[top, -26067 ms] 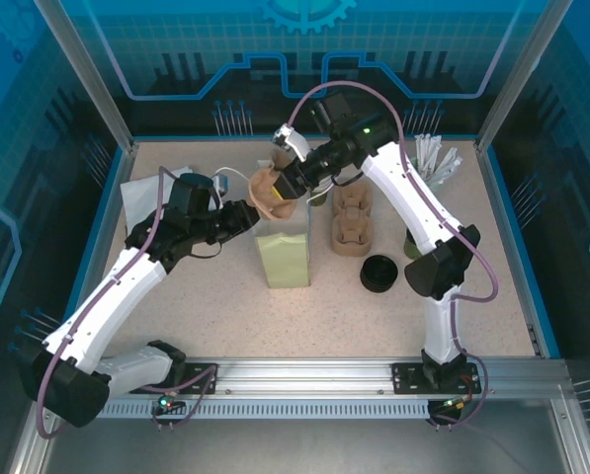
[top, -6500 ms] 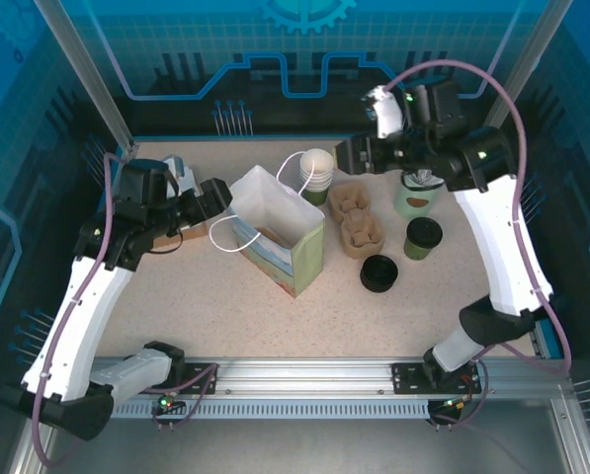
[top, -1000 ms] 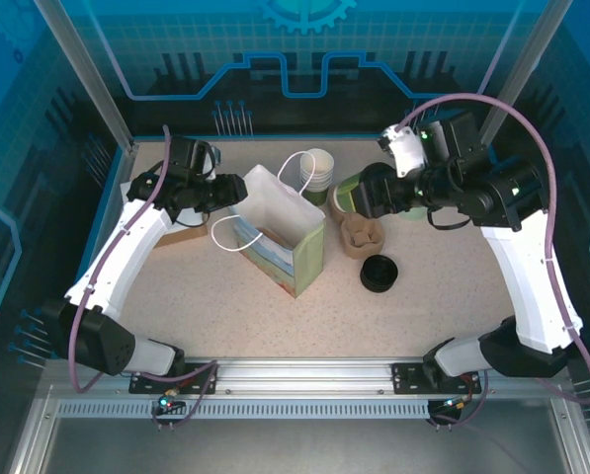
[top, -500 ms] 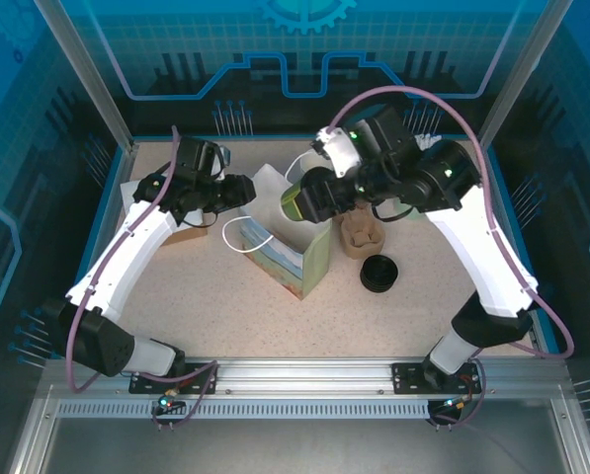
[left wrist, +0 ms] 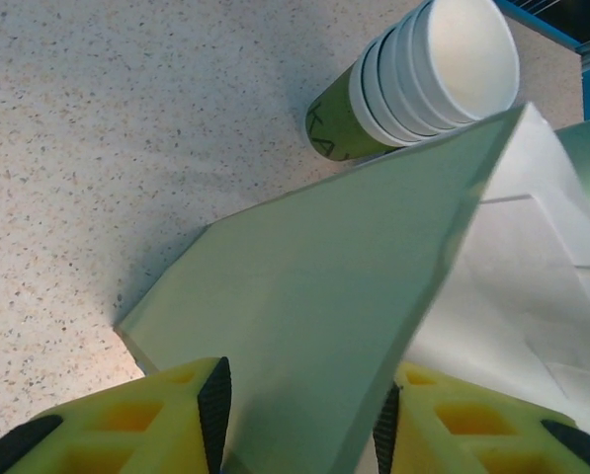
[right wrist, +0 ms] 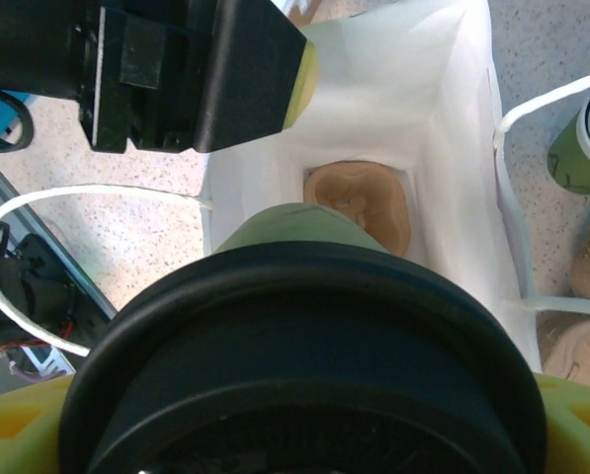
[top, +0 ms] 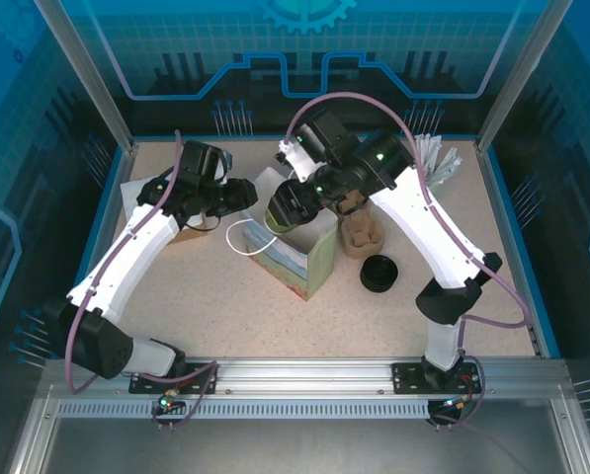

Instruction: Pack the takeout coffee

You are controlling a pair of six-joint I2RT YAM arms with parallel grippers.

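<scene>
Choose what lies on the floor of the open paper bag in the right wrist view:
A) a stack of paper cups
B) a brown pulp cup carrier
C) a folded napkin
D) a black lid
B: looking down past the lidded green cup into the open white paper bag, a brown moulded pulp cup carrier sits on the bag's floor.
</scene>
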